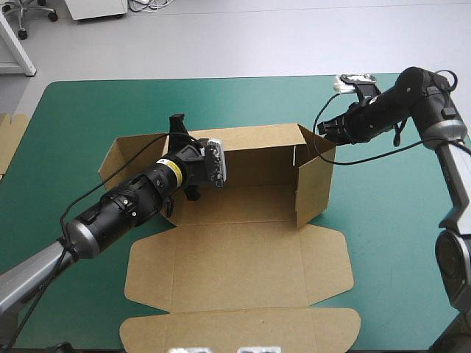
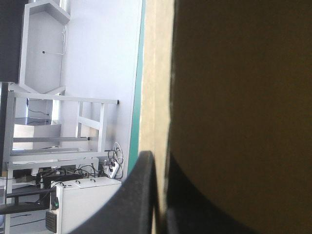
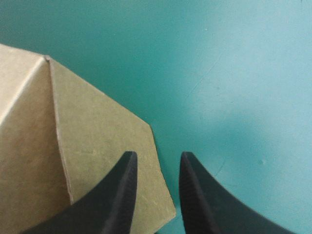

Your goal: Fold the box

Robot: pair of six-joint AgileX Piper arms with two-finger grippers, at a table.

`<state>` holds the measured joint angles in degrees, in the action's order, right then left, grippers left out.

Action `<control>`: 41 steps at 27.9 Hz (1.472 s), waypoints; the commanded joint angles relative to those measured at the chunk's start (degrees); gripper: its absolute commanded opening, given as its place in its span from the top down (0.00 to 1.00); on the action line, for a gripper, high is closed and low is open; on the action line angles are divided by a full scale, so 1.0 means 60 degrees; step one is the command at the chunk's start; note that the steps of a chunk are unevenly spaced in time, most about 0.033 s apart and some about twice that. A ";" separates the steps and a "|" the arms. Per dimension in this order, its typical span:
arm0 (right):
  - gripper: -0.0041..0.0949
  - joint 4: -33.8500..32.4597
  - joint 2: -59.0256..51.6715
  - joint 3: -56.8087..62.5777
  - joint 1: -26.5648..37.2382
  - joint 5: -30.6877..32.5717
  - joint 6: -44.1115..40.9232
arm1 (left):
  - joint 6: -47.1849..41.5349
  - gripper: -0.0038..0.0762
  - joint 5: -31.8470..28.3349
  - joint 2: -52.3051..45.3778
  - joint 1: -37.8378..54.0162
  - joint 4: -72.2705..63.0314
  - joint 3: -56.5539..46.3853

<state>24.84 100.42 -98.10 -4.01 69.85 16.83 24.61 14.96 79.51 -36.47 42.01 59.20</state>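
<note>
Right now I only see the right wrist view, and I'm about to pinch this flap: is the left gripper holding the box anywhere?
Observer: Yes. The left gripper is shut on the box near the left end of its far wall.
Operator: Which walls are up?
Observer: The far wall and the right wall stand; the lid lies flat toward the near edge of the table.
Operator: Anything else on the table?
Observer: An edge of more board shows at the table's left edge.
</note>
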 commanded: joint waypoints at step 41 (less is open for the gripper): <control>0.67 0.1604 -0.4078 0.5008 -0.1541 -0.3511 0.2409 | -0.0360 0.97 -0.0056 -0.0153 -0.0051 -0.0289 0.0150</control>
<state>33.89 77.81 -66.78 -13.15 51.07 30.59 24.18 14.76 79.56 -36.47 42.01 59.20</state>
